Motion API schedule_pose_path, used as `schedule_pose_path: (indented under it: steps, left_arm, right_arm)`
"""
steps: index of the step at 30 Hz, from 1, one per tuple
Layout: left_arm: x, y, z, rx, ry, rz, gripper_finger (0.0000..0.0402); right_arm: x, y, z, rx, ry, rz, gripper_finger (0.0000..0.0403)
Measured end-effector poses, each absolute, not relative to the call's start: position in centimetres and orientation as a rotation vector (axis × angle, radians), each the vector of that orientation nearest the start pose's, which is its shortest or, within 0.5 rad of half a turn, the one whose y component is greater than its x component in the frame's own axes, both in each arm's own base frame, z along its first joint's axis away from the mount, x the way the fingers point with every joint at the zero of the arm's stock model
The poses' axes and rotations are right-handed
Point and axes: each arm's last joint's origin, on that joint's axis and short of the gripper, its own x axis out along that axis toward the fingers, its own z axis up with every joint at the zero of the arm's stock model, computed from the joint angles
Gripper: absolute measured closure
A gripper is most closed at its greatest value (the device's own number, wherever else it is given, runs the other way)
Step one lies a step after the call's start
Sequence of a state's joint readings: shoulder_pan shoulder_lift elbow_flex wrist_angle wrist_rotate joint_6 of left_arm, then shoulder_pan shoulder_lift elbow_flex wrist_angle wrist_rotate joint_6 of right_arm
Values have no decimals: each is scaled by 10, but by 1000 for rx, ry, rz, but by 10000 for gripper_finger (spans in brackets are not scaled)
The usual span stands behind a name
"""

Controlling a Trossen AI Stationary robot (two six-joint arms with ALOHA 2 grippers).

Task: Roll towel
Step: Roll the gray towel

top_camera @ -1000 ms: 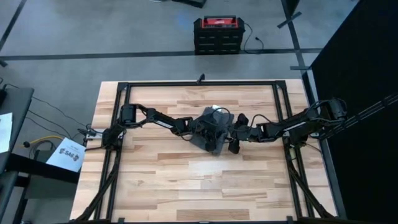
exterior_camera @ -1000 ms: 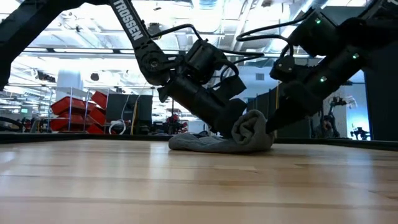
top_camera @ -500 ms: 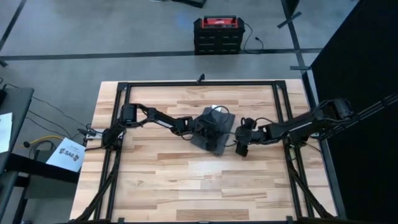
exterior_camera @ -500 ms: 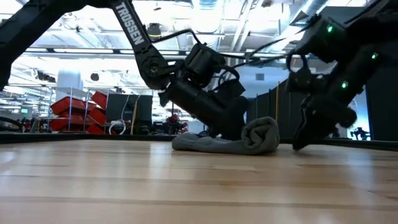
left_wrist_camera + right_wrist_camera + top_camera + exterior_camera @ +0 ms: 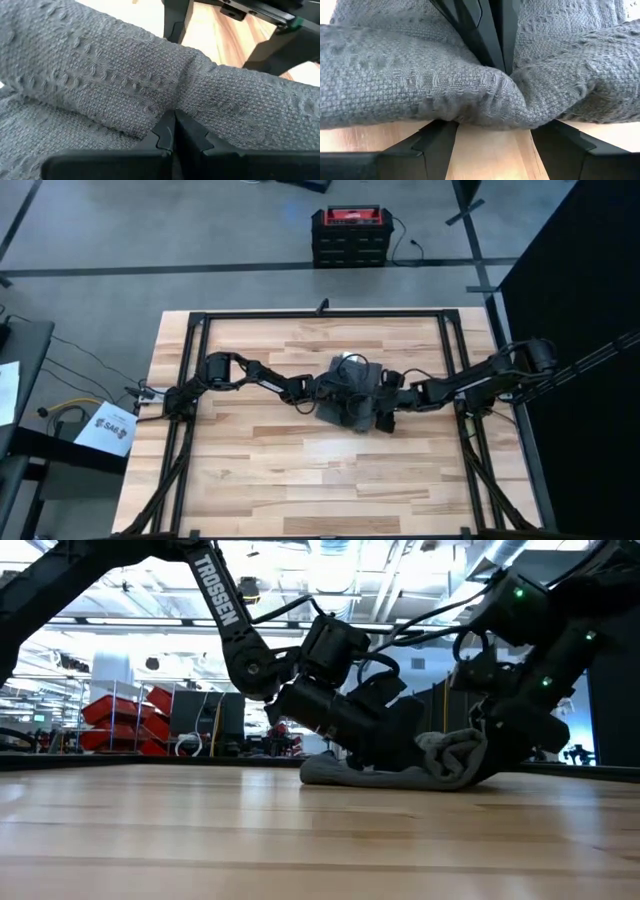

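The dark grey towel [image 5: 350, 405] lies at the table's middle, partly rolled. Its rolled part [image 5: 455, 752] is toward the table's right, and a flat tail [image 5: 335, 775] lies on the wood toward the left. My left gripper [image 5: 174, 125] reaches in from the left over the flat tail and is shut at the roll. My right gripper [image 5: 492, 145] stands open at the roll's right side [image 5: 382, 415], one finger on either side of the bulge of cloth. Whether its fingers touch the cloth cannot be told. My left gripper is shut on a fold of the towel's rolled part [image 5: 180, 100], near the middle of the roll's length. The fingers come slanting down from the table's left, across the roll. The cloth puckers into a crease at the fingertips [image 5: 495, 45]. The roll rests on the table.
A black frame [image 5: 320, 313] runs round the tabletop. Bare wood [image 5: 320, 480] stretches from the towel to the near edge. A red and black box [image 5: 347, 235] stands on the floor beyond the far edge.
My right gripper drew back from the roll toward the table's right, then came back to the roll's right side. My left gripper has gone toward the table's right with the rolled part, which now lies farther right and lower, while the flat tail trails behind.
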State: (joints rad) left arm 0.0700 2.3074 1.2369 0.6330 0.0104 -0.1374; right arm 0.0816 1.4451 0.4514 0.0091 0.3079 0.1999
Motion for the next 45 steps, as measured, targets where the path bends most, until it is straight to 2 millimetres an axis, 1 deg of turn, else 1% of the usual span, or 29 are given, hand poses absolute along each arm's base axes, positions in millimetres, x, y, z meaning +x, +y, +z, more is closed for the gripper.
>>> schedule_pose_path:
  steps: [4, 7, 13, 15, 22, 27, 30, 33, 39, 45]
  left_arm:
    - [454, 29, 77, -89, 431, 41, 402]
    - [453, 29, 85, -36, 429, 18, 402]
    - [451, 28, 112, 49, 422, -6, 402]
    - [449, 28, 115, 68, 443, -10, 402]
    - [444, 33, 116, 153, 535, 40, 402]
    - [444, 43, 104, 152, 562, 64, 402]
    - [445, 45, 97, 150, 560, 69, 402]
    - [445, 45, 96, 151, 561, 69, 402]
    - [445, 44, 98, 160, 558, 69, 402]
    - [444, 43, 107, 159, 562, 70, 402]
  right_arm:
    - [223, 10, 121, -11, 901, -278, 163]
    - [224, 9, 122, -4, 891, -277, 163]
    - [227, 9, 122, -20, 870, -268, 163]
    - [227, 9, 123, -26, 867, -265, 163]
    - [228, 9, 124, -33, 860, -265, 163]
    - [228, 9, 124, -31, 853, -265, 163]
    - [231, 9, 127, -29, 817, -263, 163]
    - [236, 4, 129, -36, 769, -268, 163]
    - [239, -3, 130, -39, 736, -282, 163]
    - [241, -8, 132, -40, 717, -295, 163]
